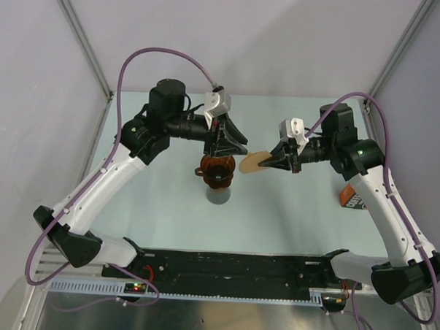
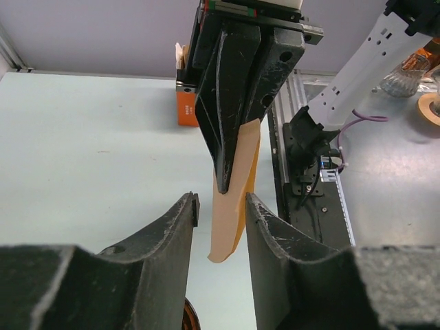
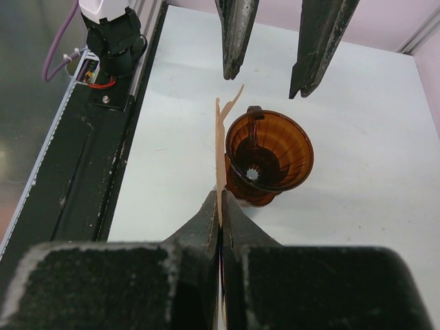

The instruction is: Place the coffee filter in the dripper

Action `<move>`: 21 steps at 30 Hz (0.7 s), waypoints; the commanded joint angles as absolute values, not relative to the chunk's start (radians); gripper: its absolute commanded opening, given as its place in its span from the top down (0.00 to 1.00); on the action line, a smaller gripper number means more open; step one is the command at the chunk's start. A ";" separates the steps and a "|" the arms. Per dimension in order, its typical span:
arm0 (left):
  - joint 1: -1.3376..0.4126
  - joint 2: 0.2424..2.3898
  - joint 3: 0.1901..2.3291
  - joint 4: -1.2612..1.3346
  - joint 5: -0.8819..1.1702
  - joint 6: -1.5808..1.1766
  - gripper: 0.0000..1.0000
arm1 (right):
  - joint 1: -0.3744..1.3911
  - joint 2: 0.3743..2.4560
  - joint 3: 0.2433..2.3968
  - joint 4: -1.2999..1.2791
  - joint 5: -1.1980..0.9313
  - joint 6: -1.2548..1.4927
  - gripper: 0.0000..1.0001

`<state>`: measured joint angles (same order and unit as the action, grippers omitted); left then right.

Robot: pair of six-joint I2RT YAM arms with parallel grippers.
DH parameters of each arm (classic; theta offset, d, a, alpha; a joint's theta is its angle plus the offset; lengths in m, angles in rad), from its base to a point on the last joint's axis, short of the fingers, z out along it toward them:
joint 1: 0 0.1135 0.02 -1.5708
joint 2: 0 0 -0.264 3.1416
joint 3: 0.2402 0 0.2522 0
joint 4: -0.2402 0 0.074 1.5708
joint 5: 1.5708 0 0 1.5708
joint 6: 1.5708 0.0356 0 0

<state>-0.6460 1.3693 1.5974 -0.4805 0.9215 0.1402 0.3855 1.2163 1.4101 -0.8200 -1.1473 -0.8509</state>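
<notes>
A: right end effector (image 3: 220, 205) pinches the coffee filter (image 3: 219, 141) flat; dripper (image 3: 269, 151) sits just ahead of it, to the left.
B: left end effector (image 2: 221, 202) is spread around the free edge. Open the cone before lowering.

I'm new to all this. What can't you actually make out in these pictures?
- Top view: the orange bag is mostly behind the right arm; its print is too small.
- Left wrist view: the dripper is cut off by the bottom edge.
- Right wrist view: the paper filter shows edge-on, so its shape is unclear.
</notes>
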 commanded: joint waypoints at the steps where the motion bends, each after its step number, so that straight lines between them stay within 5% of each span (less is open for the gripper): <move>1: -0.655 1.376 1.636 -0.465 0.956 0.158 0.60 | 0.393 1.204 1.411 -0.777 -1.144 -0.824 1.00; 21: -0.681 1.382 1.610 -0.464 0.923 0.159 0.64 | 0.396 1.199 1.410 -0.729 -1.146 -0.779 1.00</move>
